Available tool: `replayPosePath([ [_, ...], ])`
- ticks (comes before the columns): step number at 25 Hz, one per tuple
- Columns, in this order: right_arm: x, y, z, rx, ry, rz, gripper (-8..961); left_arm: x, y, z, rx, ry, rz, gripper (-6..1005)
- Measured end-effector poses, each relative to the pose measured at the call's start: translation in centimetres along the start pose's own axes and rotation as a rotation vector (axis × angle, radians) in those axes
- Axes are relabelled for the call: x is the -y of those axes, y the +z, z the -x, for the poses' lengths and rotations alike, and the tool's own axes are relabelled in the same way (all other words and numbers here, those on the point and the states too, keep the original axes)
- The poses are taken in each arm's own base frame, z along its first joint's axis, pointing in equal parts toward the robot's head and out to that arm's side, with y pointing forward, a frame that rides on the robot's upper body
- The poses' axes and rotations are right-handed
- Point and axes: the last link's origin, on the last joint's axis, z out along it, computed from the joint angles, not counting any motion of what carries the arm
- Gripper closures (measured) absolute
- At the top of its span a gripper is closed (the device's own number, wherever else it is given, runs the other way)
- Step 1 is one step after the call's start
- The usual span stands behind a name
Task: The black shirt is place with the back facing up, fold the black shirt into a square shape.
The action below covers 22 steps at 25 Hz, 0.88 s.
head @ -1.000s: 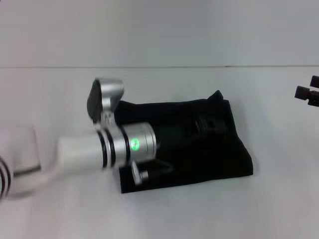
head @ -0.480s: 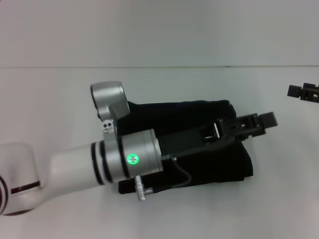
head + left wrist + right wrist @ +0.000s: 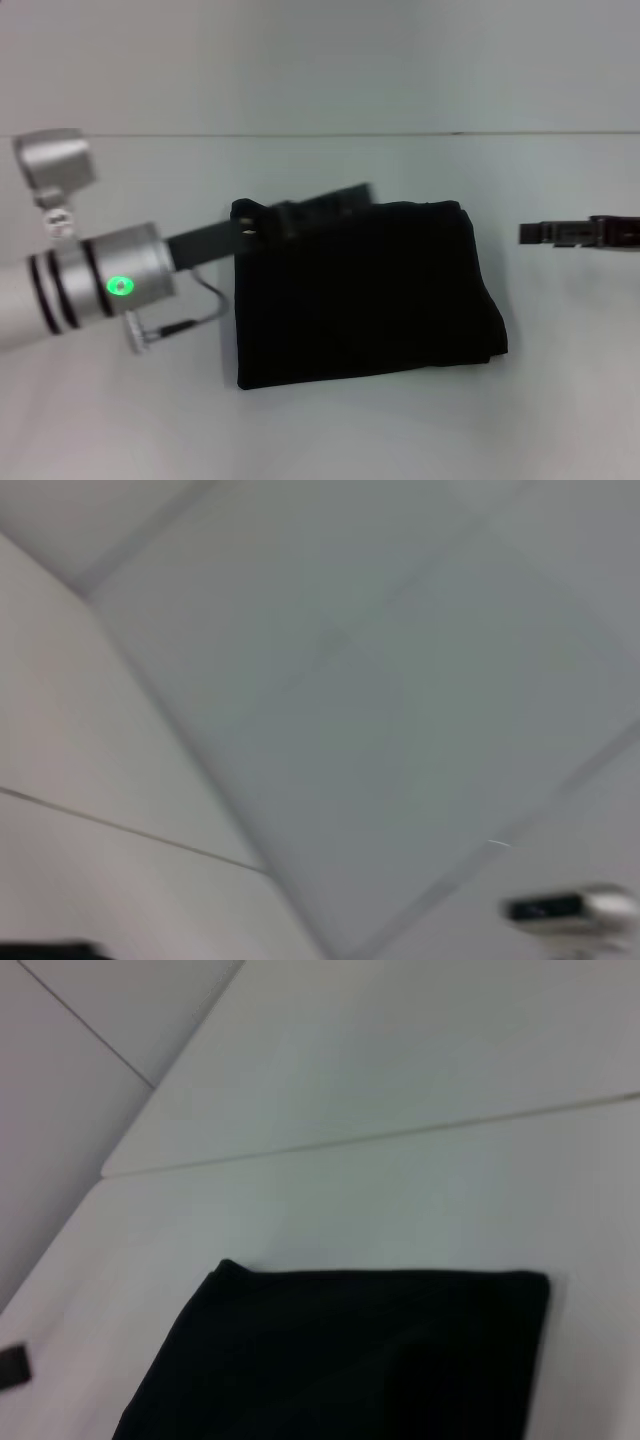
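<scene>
The black shirt [image 3: 365, 295] was seen folded into a near-square on the desk [image 3: 560, 400], folding judged essentially done, with the left end effector [image 3: 310, 205] at its 11 o'clock edge and the right end effector [image 3: 565, 233] well apart at 3 o'clock, the finger state of either not discernible.

The left hand [image 3: 330, 200] has pulled back from over the shirt [image 3: 370, 300] toward the robot's left, now along its far edge, uncovering the fold. The right hand [image 3: 545, 234] has moved inward, nearer the shirt.

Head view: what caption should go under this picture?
Folded black shirt on white table, left gripper at its far edge, right gripper beside it.
</scene>
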Motion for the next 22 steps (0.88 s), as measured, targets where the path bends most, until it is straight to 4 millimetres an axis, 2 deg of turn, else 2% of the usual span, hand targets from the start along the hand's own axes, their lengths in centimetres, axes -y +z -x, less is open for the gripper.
replayPosePath([
  [1, -0.3, 0.8, 0.1, -0.012, 0.013, 0.002, 38, 0.5, -0.6, -0.3, -0.01, 0.01, -0.033, 123],
  [3, -0.4, 1.3, 0.2, -0.015, 0.018, 0.005, 38, 1.9, -1.9, -1.2, -0.036, 0.027, -0.125, 48],
  [7, -1.2, 3.4, 0.4, -0.02, 0.033, 0.009, 38, 4.6, -3.4, -2.5, -0.078, 0.016, -0.316, 48],
  [9, -2.0, 5.1, 0.8, -0.021, 0.031, 0.009, 37, 5.4, -3.8, -2.8, -0.093, 0.012, -0.376, 47],
  [12, -2.6, 6.2, 1.0, -0.02, 0.031, 0.009, 37, 6.7, -4.2, -3.6, -0.12, 0.019, -0.481, 47],
  [15, -3.3, 7.5, 1.3, -0.01, 0.034, 0.0, 37, 7.5, -4.3, -4.2, -0.139, 0.025, -0.55, 47],
  [22, -5.0, 9.9, 2.3, 0.066, 0.017, 0.007, 37, 7.6, -4.2, -4.6, -0.144, 0.034, -0.565, 47],
])
